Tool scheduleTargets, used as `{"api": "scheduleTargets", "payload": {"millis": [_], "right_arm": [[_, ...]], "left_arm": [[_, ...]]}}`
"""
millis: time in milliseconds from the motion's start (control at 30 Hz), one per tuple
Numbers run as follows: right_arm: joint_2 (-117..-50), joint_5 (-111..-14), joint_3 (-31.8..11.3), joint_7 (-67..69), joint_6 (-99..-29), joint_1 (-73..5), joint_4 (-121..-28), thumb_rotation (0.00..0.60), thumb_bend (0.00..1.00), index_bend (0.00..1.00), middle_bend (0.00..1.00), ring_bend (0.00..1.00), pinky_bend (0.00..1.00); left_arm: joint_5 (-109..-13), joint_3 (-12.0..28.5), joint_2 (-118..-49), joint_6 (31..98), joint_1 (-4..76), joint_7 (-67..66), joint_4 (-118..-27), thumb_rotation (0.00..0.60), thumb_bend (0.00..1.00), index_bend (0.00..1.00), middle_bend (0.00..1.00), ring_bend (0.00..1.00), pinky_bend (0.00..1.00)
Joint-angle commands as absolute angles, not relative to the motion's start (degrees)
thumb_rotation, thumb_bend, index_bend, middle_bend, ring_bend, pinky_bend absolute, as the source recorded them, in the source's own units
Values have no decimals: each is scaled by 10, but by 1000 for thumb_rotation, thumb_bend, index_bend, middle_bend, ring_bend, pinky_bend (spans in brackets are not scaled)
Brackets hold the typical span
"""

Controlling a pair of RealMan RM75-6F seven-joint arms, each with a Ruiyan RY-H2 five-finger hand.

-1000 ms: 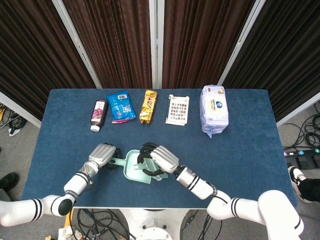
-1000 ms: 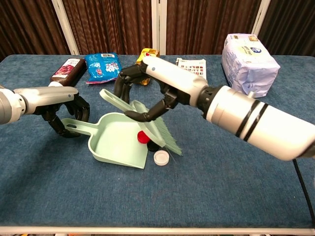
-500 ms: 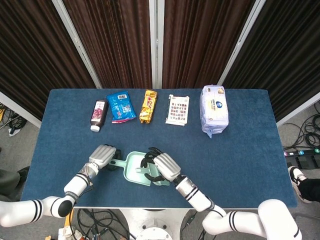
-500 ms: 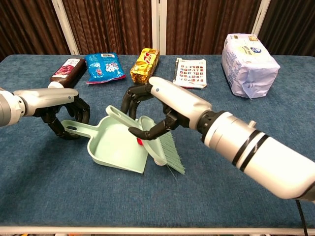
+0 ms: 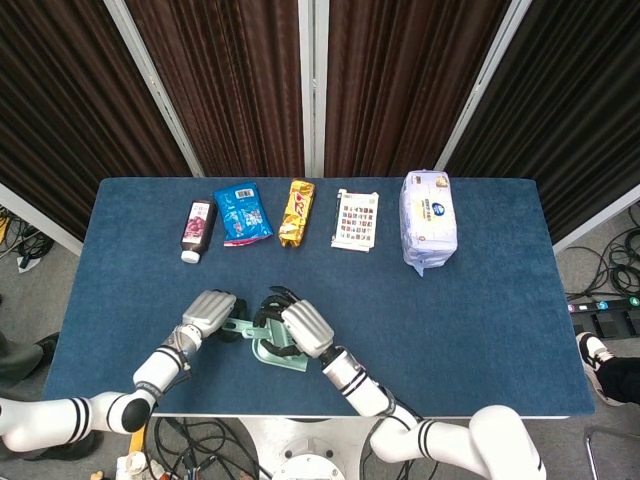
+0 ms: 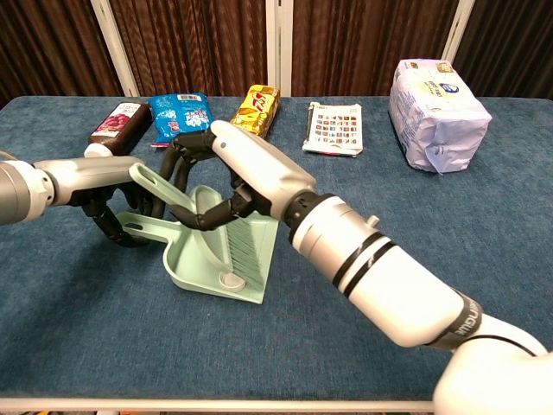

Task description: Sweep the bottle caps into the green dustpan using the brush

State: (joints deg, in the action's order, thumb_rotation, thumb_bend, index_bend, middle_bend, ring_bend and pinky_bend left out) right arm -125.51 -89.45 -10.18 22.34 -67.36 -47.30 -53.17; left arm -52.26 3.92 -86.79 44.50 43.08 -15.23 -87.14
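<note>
As brush (image 6: 226,232) swept left, white cap (image 6: 229,279) now inside dustpan (image 6: 192,269)

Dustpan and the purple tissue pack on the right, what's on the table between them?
Nothing; in the chest view, bare blue cloth runs from the dustpan to the tissue pack.

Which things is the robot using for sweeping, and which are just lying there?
Using:
green dustpan, handle held by left hand
brush, held by right hand, bristles inside the pan
white bottle cap, in the pan

Just lying at the table's far side:
dark bottle
blue packet
gold packet
printed card
white tissue pack
</note>
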Motion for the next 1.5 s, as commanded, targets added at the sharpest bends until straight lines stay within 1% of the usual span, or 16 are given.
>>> {"api": "scheduleTargets", "payload": {"millis": [33, 133, 300, 433, 533, 567, 733, 867, 933, 1067, 1167, 1267, 1300, 1367, 1433, 1500], "right_arm": [[-1283, -900, -116, 248, -684, -488, -497, 600, 543, 656, 623, 267, 117], [-1300, -900, -127, 267, -687, -501, -472, 600, 543, 655, 623, 267, 117], [-1300, -900, -134, 282, -698, -516, -467, 600, 542, 656, 623, 267, 117], [-1266, -910, -127, 277, -718, -505, -483, 600, 541, 655, 623, 267, 117], [-1204, -917, -112, 257, -717, -489, -525, 600, 542, 655, 624, 267, 117], [-1172, -918, -104, 248, -711, -481, -547, 600, 543, 655, 623, 267, 117], [-1051, -897, -76, 194, -660, -452, -636, 600, 545, 655, 623, 266, 118], [-955, -880, -43, 138, -609, -433, -703, 600, 546, 660, 623, 266, 118], [-924, -871, -30, 113, -584, -429, -723, 600, 545, 661, 623, 263, 118], [-886, -851, -10, 53, -539, -425, -748, 600, 544, 639, 612, 245, 118], [-882, -843, -4, 10, -531, -420, -750, 600, 542, 593, 587, 221, 110], [-880, -832, 0, -28, -522, -415, -750, 600, 517, 497, 529, 170, 73], [-878, -827, 2, -38, -516, -415, -753, 600, 480, 431, 489, 137, 55], [-873, -813, 4, -67, -504, -412, -760, 600, 361, 235, 372, 55, 18], [-867, -799, 5, -87, -498, -409, -769, 600, 262, 94, 275, 10, 2], [-863, -789, 4, -97, -506, -399, -775, 600, 163, 25, 214, 0, 0]], "left_arm": [[-521, 39, -869, 445, 431, -151, -873, 600, 413, 564, 511, 337, 277], [-517, 42, -869, 441, 435, -149, -875, 600, 413, 564, 511, 337, 277], [-506, 44, -873, 445, 439, -154, -873, 600, 413, 564, 511, 337, 277], [-500, 47, -875, 453, 439, -155, -870, 600, 413, 564, 512, 337, 277], [-497, 49, -878, 458, 438, -152, -864, 600, 414, 564, 511, 337, 277], [-497, 51, -881, 460, 438, -150, -861, 600, 414, 563, 511, 337, 277], [-498, 56, -891, 462, 439, -146, -845, 600, 414, 537, 503, 337, 277], [-507, 59, -895, 474, 436, -142, -838, 600, 415, 406, 451, 326, 277], [-511, 62, -895, 477, 434, -137, -836, 600, 409, 337, 396, 284, 276], [-524, 65, -897, 487, 431, -133, -835, 600, 378, 262, 289, 194, 270], [-533, 65, -892, 499, 428, -139, -843, 600, 361, 236, 242, 150, 242], [-543, 66, -882, 520, 419, -141, -859, 600, 357, 231, 238, 147, 226], [-547, 67, -877, 528, 415, -141, -865, 600, 355, 230, 238, 147, 223], [-556, 66, -864, 549, 405, -141, -879, 600, 351, 230, 238, 146, 218], [-565, 65, -851, 571, 394, -144, -892, 600, 342, 230, 238, 147, 212], [-575, 63, -837, 599, 379, -147, -905, 600, 331, 230, 238, 146, 207]]}}
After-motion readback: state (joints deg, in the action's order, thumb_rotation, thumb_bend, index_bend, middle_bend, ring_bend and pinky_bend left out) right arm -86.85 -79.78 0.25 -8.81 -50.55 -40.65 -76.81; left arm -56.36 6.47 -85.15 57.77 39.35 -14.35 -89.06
